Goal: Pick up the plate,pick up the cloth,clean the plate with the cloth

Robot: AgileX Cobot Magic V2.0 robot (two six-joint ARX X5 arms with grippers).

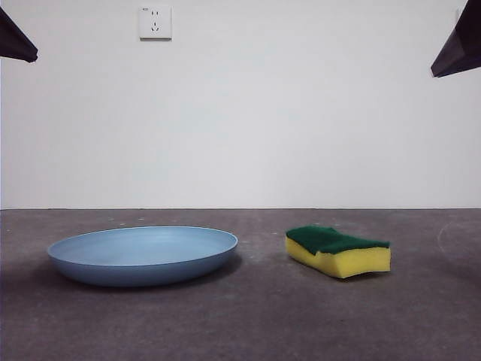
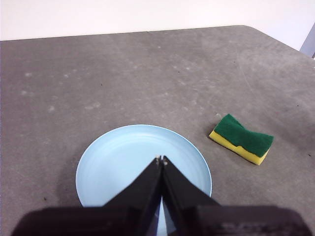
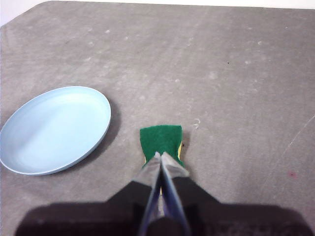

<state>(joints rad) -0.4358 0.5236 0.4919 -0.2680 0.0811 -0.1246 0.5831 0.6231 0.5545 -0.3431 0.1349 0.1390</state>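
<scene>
Jaws of both the left gripper (image 2: 161, 160) and the right gripper (image 3: 161, 156) are closed, empty, and raised above the table (image 1: 248, 316). Plate (image 1: 143, 254) lies mid-table; sponge (image 1: 338, 251) lies near it, apart, green side up.

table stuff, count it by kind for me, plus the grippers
plate: 1
sponge: 1
grippers, both shut, holding nothing: 2 (left gripper up left of the plate, right gripper up right of the sponge)
wall socket: 1
total: 5
</scene>
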